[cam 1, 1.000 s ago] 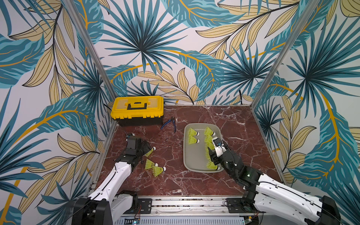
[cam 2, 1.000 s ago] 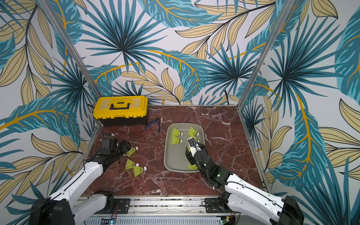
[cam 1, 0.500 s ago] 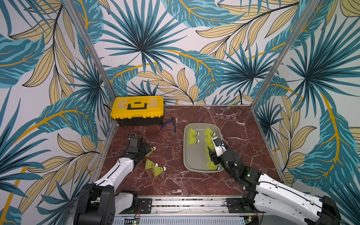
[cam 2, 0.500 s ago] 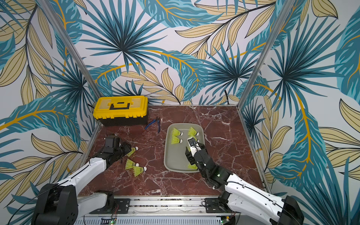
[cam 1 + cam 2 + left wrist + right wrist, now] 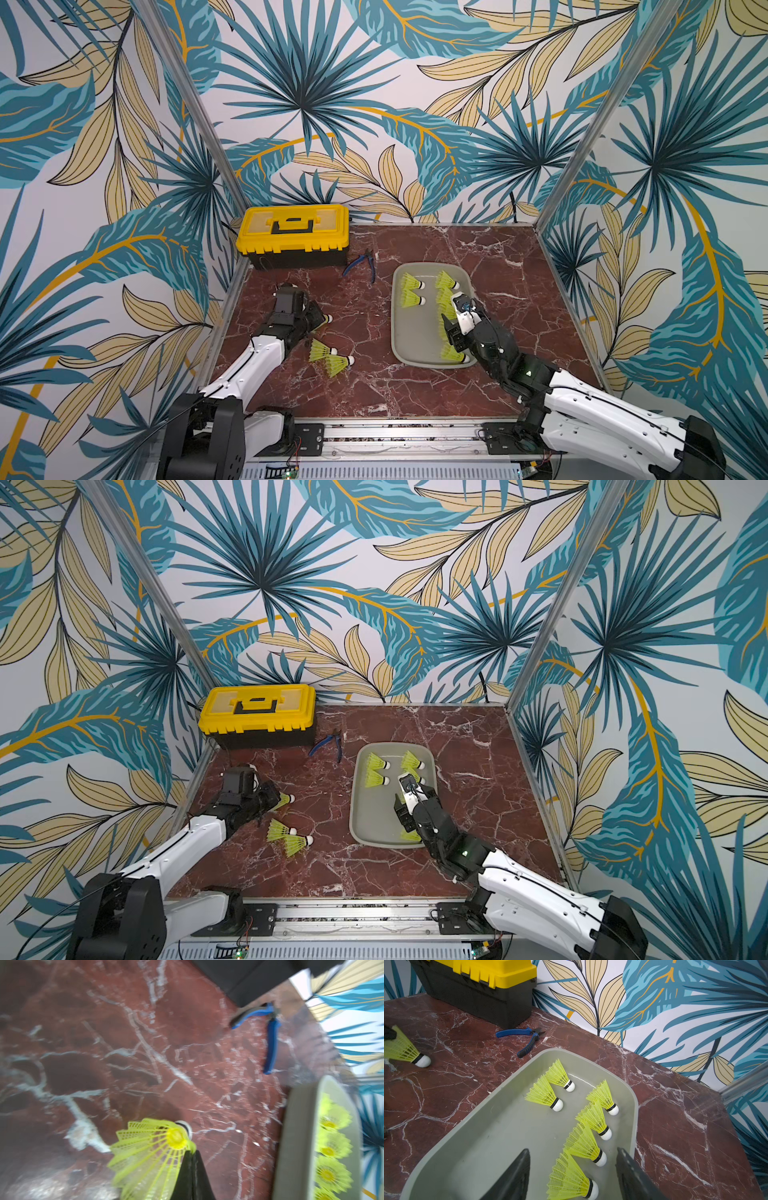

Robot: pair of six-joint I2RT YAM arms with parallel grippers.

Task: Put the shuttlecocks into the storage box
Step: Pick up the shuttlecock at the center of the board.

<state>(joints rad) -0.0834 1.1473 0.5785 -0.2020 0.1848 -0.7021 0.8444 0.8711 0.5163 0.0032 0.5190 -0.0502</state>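
Marble tabletop [image 5: 415, 395], leaf-print walls on three sides. Held shuttlecock [image 5: 153, 1147]: on its side at the table's left, cork toward the storage box [image 5: 409, 332], well apart from it. Left gripper [image 5: 191, 1154]: wide a second ago, now pressed together on the skirt wall close to the cork. Reads as grasp made, lift and carry next. Thin mesh pinch, so risk of slip or swing. Off the marble yet or not: cannot tell, wrist view blurred.

Two more shuttlecocks [image 5: 320, 350] touching each other, just nearer the base, not yet picked. At least six lying in the box, along far end and right rim. Near-left part bare, so room to drop there.

Right gripper [image 5: 572, 1150]: spread, unchanged, low over the box's right side, jaws either side of the nearest shuttlecocks, no contact visible.

Carry path: open marble, nothing in it. Pliers [image 5: 361, 266] and toolbox [image 5: 293, 232] farther back, out of the way. Left wall close beside the left arm. Needs clearance over the low rim and away from the right arm.
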